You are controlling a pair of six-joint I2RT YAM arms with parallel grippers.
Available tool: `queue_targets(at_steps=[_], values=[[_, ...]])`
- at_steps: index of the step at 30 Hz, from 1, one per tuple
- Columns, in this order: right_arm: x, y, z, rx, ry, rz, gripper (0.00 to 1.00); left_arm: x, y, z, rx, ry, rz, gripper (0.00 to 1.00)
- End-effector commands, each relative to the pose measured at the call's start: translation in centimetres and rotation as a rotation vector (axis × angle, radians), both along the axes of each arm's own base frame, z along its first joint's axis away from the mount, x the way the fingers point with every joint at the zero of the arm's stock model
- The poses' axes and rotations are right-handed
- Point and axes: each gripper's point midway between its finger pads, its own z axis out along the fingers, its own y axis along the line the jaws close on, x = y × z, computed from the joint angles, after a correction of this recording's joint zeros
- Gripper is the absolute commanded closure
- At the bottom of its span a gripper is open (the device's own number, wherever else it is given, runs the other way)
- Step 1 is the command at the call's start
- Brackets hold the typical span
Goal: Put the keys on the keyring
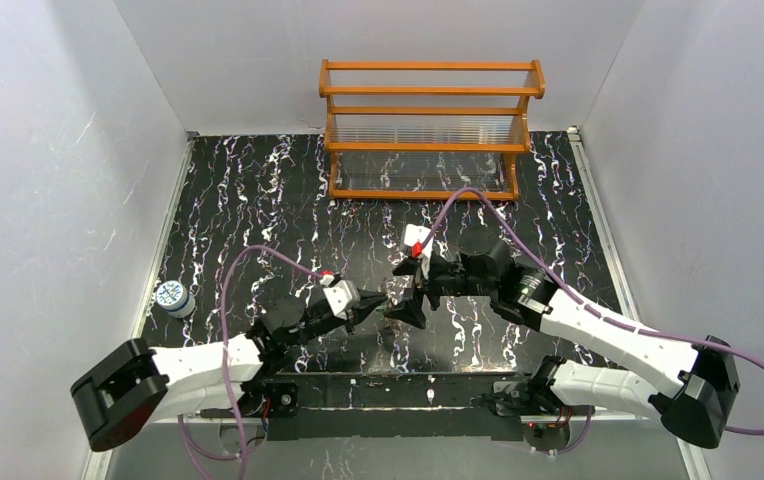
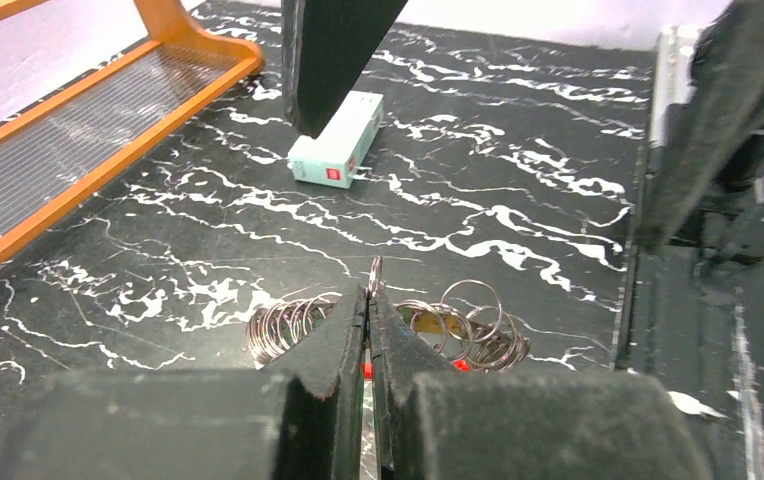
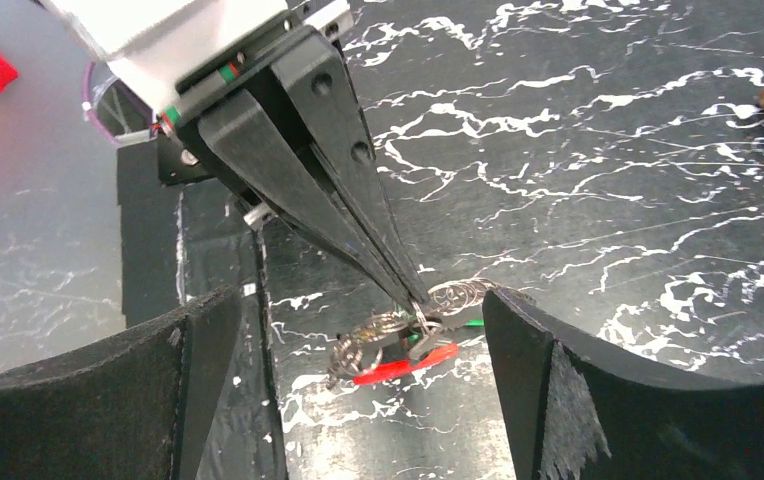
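The left gripper [image 2: 369,300] reaches in from the left. Its jaws are pressed together on one thin metal loop of the keyring [image 3: 378,338], and that loop stands upright at the fingertips. The remaining loops of the keyring hang in a cluster above the black marbled table [image 1: 258,200], in the near middle, directly below and beside the left fingertips. A red strip [image 3: 398,366] shows against the near side of the cluster.

Of the keys [image 3: 470,323], only a green sliver shows at the right of the loops; the shape cannot be made out.

The right gripper [image 3: 353,310] reaches in from the right. Its jaws are spread wide, one finger on each side of the cluster, touching nothing.

A white box [image 2: 338,140] lies farther back, well apart.
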Motion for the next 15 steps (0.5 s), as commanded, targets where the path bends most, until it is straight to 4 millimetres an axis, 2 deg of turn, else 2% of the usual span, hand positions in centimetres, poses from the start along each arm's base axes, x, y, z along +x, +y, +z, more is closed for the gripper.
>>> queue_targets(at_steps=[1, 4, 8, 12, 15], values=[[1.7, -0.3, 2.7, 0.093, -0.076, -0.099, 0.01, 2.4, -1.2, 4.0, -0.062, -0.141, 0.064, 1.00], [2.0, -0.6, 3.0, 0.107, -0.094, -0.120, 0.01, 3.3, -1.4, 3.9, -0.069, -0.160, 0.093, 1.00], [2.1, -0.6, 2.6, 0.098, -0.088, -0.123, 0.01, 4.2, -1.2, 1.7, -0.022, -0.127, 0.139, 1.00], [1.9, -0.5, 2.0, 0.090, -0.078, -0.112, 0.01, 3.9, 0.0, -1.3, 0.032, -0.072, 0.161, 1.00], [1.8, -0.3, 1.6, 0.089, -0.068, -0.103, 0.01, 3.4, 1.1, -2.4, 0.030, -0.035, 0.185, 1.00]])
